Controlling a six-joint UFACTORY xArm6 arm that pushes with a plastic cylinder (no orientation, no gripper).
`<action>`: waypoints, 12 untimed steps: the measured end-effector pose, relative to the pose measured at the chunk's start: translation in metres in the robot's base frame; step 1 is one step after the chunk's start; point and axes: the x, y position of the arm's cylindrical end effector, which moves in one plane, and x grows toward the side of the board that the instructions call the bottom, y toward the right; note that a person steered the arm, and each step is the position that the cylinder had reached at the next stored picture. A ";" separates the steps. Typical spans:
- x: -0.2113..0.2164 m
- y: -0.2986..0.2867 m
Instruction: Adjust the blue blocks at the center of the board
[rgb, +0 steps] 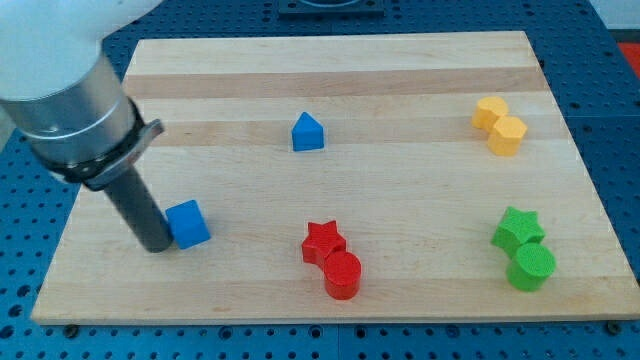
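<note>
Camera view shows my tip (158, 245) resting on the surface (400, 290) at the view's lower left, touching the left side of the blue cube (188, 223) — so the cube lies to the tip's right and slightly up. The end effector is a plain rod; it has no jaws and holds nothing, only pressing against the cube. The blue triangular block (308, 132) sits near the middle, well apart, up and right of the cube. A push toward the upper right would likely bring the cube toward it. The red star (323, 241) and red cylinder (342, 274) touch; so do the yellow pair (500, 126) and green pair (524, 248). No containers are visible.
</note>
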 end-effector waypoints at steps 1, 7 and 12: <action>-0.009 0.039; -0.075 0.145; -0.317 0.384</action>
